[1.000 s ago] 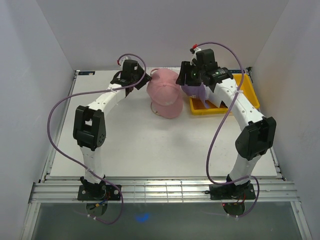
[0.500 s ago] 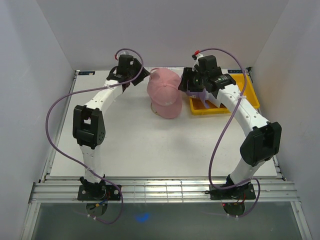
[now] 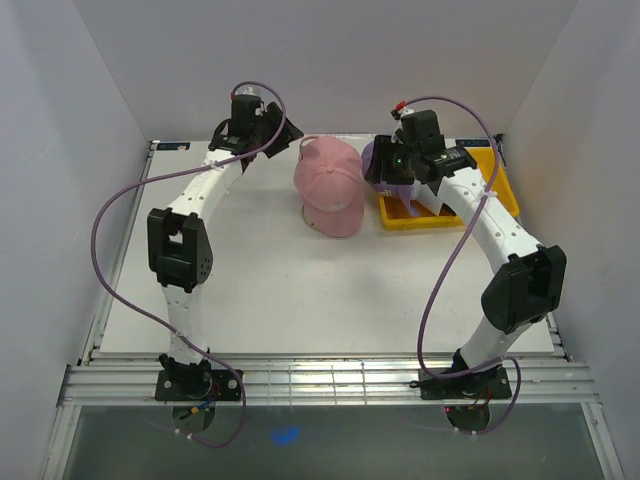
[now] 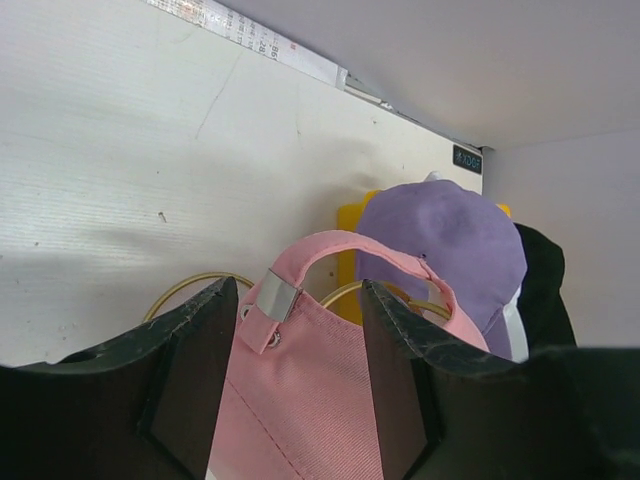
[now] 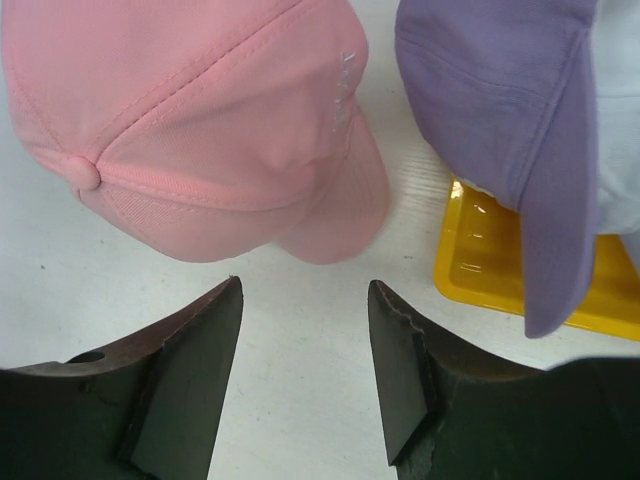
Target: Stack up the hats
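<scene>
Caps grouped at the far side of the worktop (image 3: 300,290) — both grippers spread, holding nothing.
Pink cap (image 3: 330,195) at centre, gold wire stand (image 4: 190,285) showing beneath it; left gripper (image 4: 297,290) straddles its rear strap. Purple cap (image 5: 500,90) just beside it, over the yellow tray (image 5: 480,265), largely hidden overhead by the right gripper (image 5: 305,285). Black cap (image 4: 540,285) behind the purple — left wrist view only. White cap (image 5: 620,100) under the purple, both wrist views.
</scene>
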### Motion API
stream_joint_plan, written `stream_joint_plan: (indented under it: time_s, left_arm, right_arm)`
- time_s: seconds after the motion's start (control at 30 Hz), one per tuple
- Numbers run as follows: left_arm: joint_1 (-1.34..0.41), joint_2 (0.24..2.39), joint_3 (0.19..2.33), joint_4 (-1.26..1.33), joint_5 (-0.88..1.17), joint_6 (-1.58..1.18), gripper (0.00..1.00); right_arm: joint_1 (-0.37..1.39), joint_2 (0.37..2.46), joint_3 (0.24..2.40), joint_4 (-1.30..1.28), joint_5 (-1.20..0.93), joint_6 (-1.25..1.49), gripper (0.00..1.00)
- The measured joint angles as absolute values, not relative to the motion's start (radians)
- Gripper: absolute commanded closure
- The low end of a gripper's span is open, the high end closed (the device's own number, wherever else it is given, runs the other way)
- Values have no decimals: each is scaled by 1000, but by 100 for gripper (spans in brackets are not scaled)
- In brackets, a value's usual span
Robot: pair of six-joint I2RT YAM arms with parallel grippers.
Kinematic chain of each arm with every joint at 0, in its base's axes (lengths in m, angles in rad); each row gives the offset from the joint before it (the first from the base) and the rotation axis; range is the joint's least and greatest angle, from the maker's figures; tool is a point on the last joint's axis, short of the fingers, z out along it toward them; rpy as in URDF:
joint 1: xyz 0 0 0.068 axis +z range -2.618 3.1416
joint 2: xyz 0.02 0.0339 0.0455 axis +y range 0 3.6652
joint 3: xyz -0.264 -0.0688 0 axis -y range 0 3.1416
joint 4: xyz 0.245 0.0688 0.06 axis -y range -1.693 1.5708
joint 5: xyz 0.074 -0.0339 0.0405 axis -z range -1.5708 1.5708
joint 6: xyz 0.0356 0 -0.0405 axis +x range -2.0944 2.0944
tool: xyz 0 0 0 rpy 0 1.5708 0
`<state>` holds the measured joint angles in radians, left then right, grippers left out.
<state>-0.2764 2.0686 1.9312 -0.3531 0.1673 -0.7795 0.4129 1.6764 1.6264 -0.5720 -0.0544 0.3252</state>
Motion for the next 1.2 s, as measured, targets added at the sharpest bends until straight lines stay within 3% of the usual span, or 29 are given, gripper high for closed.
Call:
stream_joint_plan:
  time_s: [0.3, 0.6, 0.93, 1.07, 1.2]
  left_arm:
    - [-250, 1998, 1882, -392, 217, -737, 36]
    - [-239, 1645, 1577, -310, 288, -728, 36]
    - [-240, 1433, 1348, -257, 384, -733, 37]
    - [-240, 1421, 1333, -258, 404, -732, 37]
    - [-240, 1402, 1312, -264, 414, -730, 37]
  right_arm:
    - [208, 1676, 1869, -692, -26, 302, 40]
    - [-83, 1727, 1909, -780, -91, 256, 35]
    - [-88, 1920, 1948, -839, -174, 197, 33]
    - [-86, 1922, 1907, -828, -199, 197, 37]
    - [-86, 1921, 1839, -809, -211, 196, 51]
